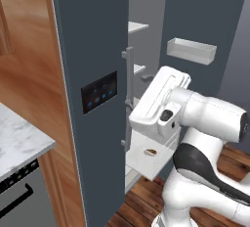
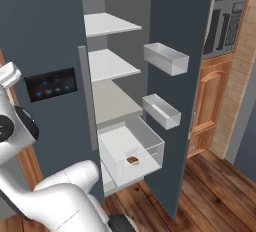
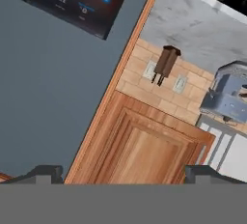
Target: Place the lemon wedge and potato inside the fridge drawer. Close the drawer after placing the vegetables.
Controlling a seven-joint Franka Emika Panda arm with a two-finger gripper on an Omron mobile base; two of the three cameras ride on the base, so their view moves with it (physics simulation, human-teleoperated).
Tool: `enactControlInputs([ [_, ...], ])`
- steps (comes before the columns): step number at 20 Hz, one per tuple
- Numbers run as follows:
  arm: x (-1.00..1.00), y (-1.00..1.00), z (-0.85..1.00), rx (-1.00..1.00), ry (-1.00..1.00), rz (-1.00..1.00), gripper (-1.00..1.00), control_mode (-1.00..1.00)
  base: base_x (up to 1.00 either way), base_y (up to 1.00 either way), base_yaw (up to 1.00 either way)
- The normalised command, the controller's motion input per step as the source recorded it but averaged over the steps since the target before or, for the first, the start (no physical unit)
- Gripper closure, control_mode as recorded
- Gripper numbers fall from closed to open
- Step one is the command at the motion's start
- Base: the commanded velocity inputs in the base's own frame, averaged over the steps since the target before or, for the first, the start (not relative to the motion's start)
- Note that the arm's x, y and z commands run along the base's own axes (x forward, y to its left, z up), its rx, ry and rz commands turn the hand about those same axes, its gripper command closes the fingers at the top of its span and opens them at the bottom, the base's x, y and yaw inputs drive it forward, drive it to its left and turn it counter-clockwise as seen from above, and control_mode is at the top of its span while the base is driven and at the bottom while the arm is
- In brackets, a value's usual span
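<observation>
At bottom of hand view, gripper [image 3: 123, 172] spread wide, fingertips [image 3: 46, 173] far apart, nothing between them, touching nothing; facing grey fridge door [image 3: 53, 78] with dark control panel [image 3: 75, 3] and wooden cabinet [image 3: 144, 150]. Low in open fridge, fridge drawer [image 2: 150, 148] pulled out, translucent, holding one small brown lump near front wall, probably potato [image 2: 132, 160]. Above drawer, flat white shelves [image 2: 112, 66]; on open door, two clear door bins [image 2: 166, 59].

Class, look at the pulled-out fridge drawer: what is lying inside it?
Inside the fridge drawer lies one small brown lump, the potato, near the front wall. No lemon wedge shows on the drawer floor that is visible; in the left base view the arm covers part of the drawer.
</observation>
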Motion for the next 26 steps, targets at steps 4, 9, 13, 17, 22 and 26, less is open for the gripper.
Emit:
enactControlInputs([
  [4,-0.24,0.0,-0.54,-0.2,0.59,-0.25,-1.0,-1.0,0.0,0.0,0.0],
  [9,-0.28,-0.28,-0.41,-0.16,0.57,-0.24,-1.0,-1.0,0.0,0.0,0.0],
  [13,-0.05,-0.36,-0.49,-0.15,0.48,-0.18,-1.0,-1.0,0.0,0.0,0.0],
  [17,0.15,-0.05,-0.48,-0.01,0.11,-0.03,-1.0,-1.0,0.0,0.0,0.0],
  [22,0.03,0.0,-0.24,0.0,0.0,-0.01,-1.0,-1.0,0.0,0.0,0.0],
  [26,0.0,-0.01,-0.15,0.0,0.04,-0.09,-1.0,-1.0,0.0,0.0,0.0],
])
